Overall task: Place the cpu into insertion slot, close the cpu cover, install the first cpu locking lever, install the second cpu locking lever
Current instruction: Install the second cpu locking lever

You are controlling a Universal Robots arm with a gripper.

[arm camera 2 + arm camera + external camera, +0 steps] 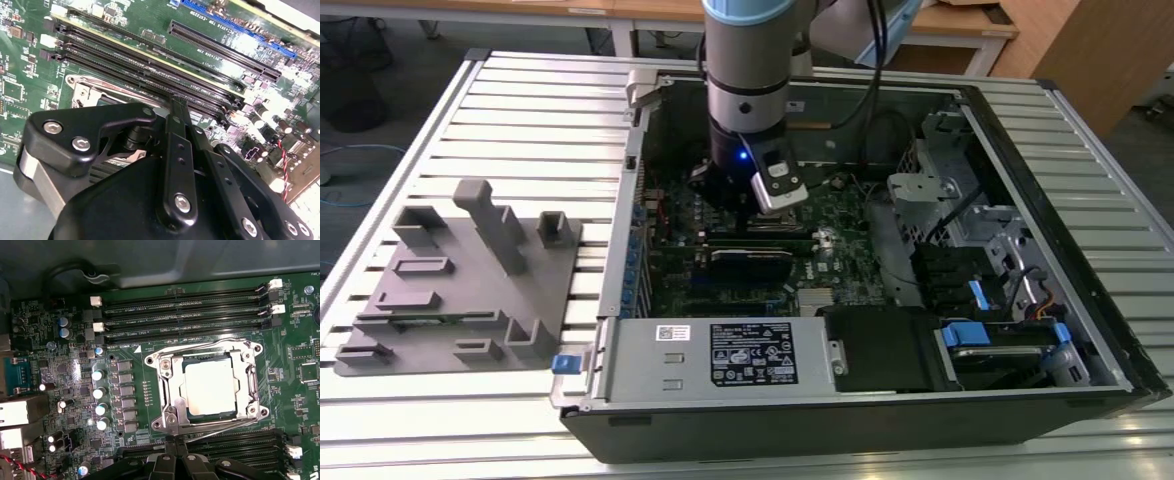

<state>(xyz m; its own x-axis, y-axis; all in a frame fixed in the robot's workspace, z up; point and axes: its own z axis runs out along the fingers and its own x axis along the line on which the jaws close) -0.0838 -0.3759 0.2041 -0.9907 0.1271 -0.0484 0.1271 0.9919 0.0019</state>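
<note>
In the exterior view the arm hides the socket inside the open black computer case (881, 400) on the slatted metal bench (507, 110). The first wrist view shows the silver-grey square cpu (209, 387) seated under the closed silver windowed cpu cover (170, 385), just beside the black gripper (175, 447), whose fingers (178, 112) meet, holding nothing.

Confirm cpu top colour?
Dull silver-grey, plain, on the cpu; best in the first wrist view.
</note>
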